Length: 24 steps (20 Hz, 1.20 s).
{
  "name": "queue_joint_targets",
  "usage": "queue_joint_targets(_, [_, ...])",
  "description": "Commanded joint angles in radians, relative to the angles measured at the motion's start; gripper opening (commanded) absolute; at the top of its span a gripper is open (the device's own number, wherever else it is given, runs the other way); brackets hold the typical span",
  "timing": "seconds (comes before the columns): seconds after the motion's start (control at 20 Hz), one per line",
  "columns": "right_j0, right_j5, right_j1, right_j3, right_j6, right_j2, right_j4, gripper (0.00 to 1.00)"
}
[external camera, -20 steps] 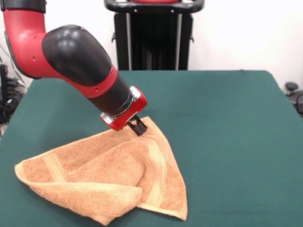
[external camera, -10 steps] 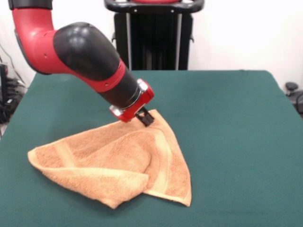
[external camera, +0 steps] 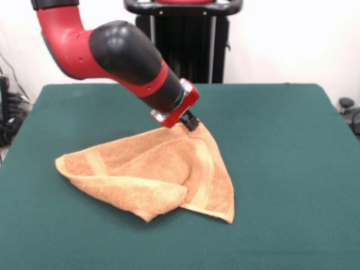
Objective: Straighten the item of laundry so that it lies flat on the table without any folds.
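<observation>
The orange-tan terry towel (external camera: 160,174) lies crumpled on the dark green table (external camera: 281,146), folded over itself into a rough triangle, with a thick fold at its near edge. My gripper (external camera: 191,123) is at the towel's far corner, shut on that corner, which is lifted slightly off the table. The red and black arm comes down from the upper left. The towel's white tag is hidden.
The black pedestal (external camera: 183,39) stands behind the table's far edge. Dark equipment (external camera: 349,109) shows off the table's right edge. Cables lie at the left edge (external camera: 8,115).
My gripper has dragged the towel's corner toward the right and the table's far side. The whole towel has slid along with it, away from the near left edge.
</observation>
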Motion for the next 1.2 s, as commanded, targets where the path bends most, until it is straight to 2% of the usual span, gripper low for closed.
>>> queue_joint_targets(0.05, [-0.002, -0.089, -0.022, 0.239, 0.112, 0.101, -0.047, 0.0])
queue_joint_targets(0.5, [-0.017, -0.111, -0.065, 0.314, 0.118, 0.121, -0.051, 0.0])
queue_joint_targets(0.75, [-0.026, -0.115, -0.061, 0.314, 0.107, 0.119, -0.061, 0.0])
queue_joint_targets(1.05, [-0.067, -0.05, -0.111, 0.31, 0.088, 0.155, -0.04, 0.0])
queue_joint_targets(1.2, [-0.129, 0.013, -0.162, 0.278, 0.049, 0.193, -0.015, 0.0])
